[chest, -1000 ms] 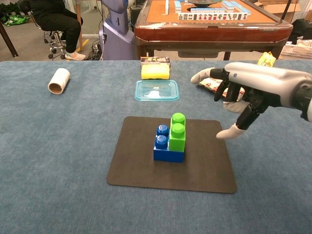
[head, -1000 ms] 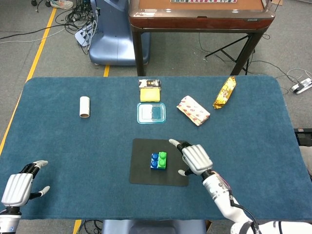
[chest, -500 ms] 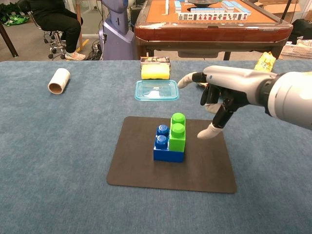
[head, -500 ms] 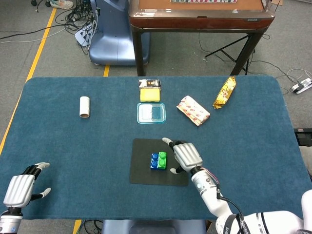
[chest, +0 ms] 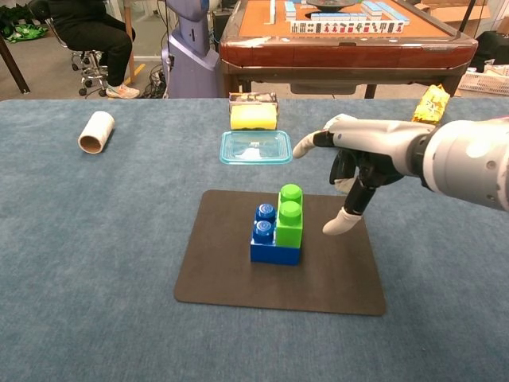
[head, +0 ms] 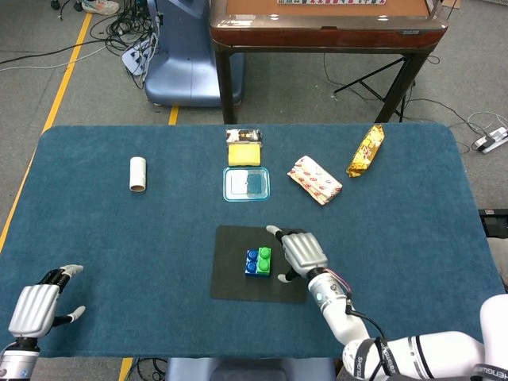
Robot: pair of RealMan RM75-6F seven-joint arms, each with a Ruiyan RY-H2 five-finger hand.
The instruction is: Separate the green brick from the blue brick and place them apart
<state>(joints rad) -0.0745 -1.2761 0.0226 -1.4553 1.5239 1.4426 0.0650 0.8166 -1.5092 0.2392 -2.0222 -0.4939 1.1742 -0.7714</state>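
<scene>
A green brick [chest: 290, 215] stands on the right half of a blue brick [chest: 267, 237], joined to it, in the middle of a black mat [chest: 238, 274]. From the head view the green brick [head: 264, 258] sits on top of the blue brick [head: 253, 263], which is on the mat. My right hand [chest: 362, 159] hovers just right of the green brick, fingers apart, holding nothing and not touching it; in the head view that hand [head: 300, 252] is over the mat's right side. My left hand [head: 36, 305] hovers near the table's front left corner, open and empty.
Behind the mat lie a clear lidded container [chest: 255, 146] and a yellow sponge [chest: 253, 117]. A white roll [chest: 95, 131] is at the far left. A patterned packet [head: 314, 178] and a yellow snack bag [head: 366, 150] lie at the back right.
My right hand has moved left from beside the mat to just right of the green brick, then settled slightly. The left hand stayed almost still. The bricks have not moved.
</scene>
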